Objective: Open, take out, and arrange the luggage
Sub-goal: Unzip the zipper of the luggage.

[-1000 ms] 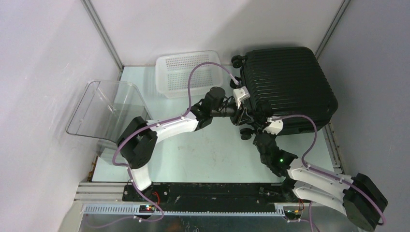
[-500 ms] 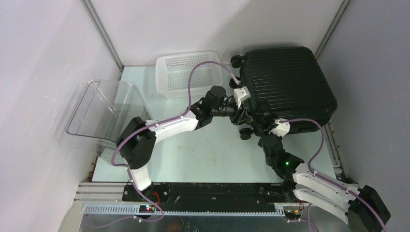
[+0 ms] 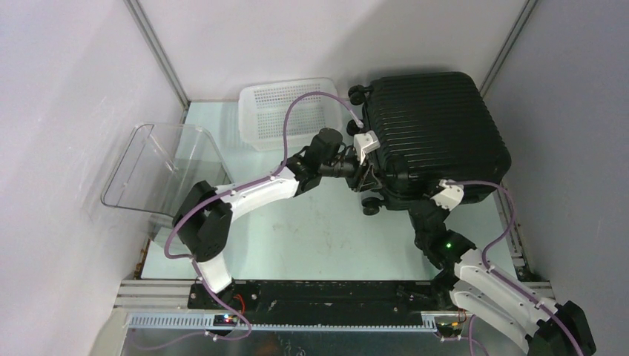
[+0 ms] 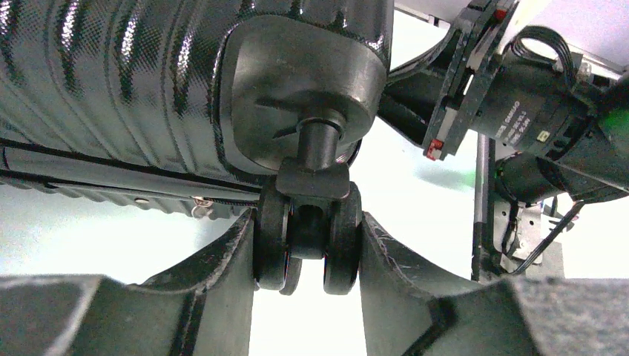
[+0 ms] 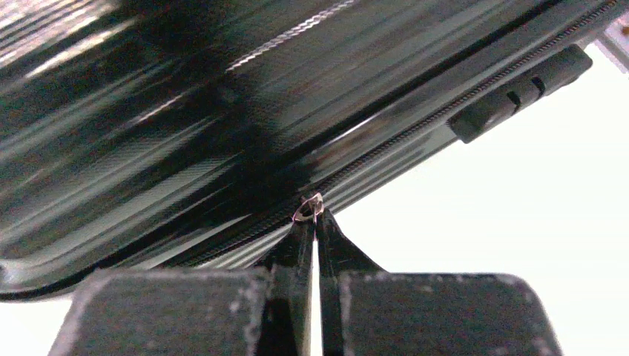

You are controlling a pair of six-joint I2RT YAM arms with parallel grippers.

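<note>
Opening step. Luggage point(image 3: 434, 133) lies flat and shut at far right of tabletop point(image 3: 319, 230), just beside white perforated basket point(image 3: 285, 111).

Left tool point(image 4: 308, 252), jaws part open, clamps twin wheel point(image 4: 271, 245) at near-left corner, likely steadying the case. Right tool point(image 5: 315, 230) is pinched tight on small metal zip pull point(image 5: 308, 208) at near edge.

Next, probably: draw pull along zip track, round the corner, without losing the pinch.

Shell is black, ribbed, glossy, faintly woven-looking, with rounded corners. Wheel is smooth hard plastic.

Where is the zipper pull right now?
In the right wrist view, the zipper pull is pinched in the right gripper, on the seam along the near edge of the luggage, at the right of the top view.
</note>
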